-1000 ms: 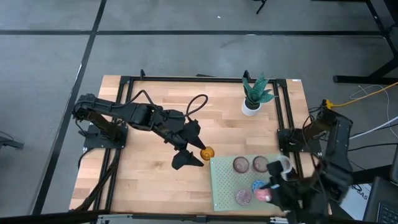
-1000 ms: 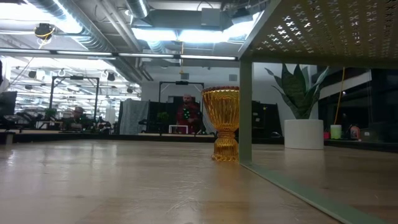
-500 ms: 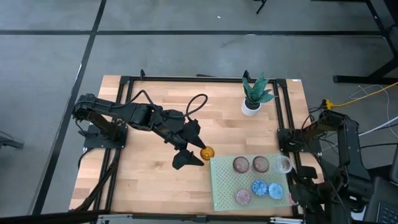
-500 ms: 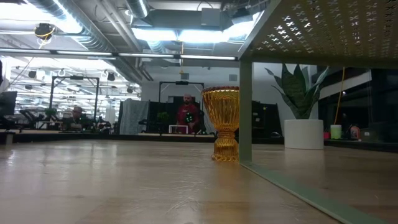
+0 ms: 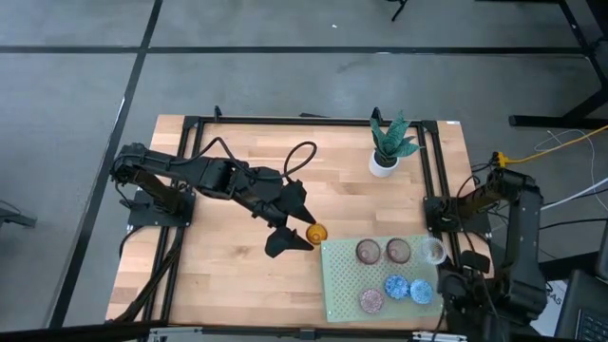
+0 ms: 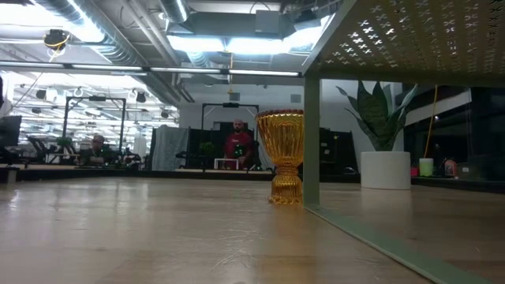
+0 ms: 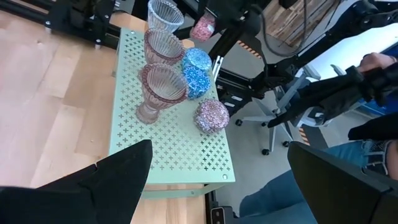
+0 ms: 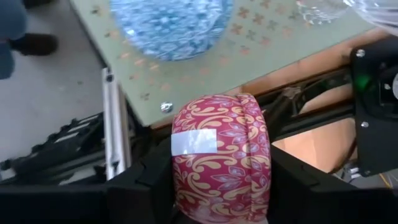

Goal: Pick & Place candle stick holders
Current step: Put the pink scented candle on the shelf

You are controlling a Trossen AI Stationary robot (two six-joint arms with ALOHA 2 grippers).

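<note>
An amber goblet holder [image 5: 316, 233] stands upright just by the left gripper [image 5: 291, 226]. Two brownish cups [image 5: 368, 251], a clear one [image 5: 432, 251], two blue [image 5: 396, 286] and a pink [image 5: 371, 300] stand near the right gripper [image 8: 221, 186], which clasps a red patterned holder [image 8: 222, 158].

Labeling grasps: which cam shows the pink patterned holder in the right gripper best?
Right wrist view: the pink patterned holder shows large, clamped in the right gripper. The left wrist view catches it small and far off. High view hides it behind the arm; low view misses it.
</note>
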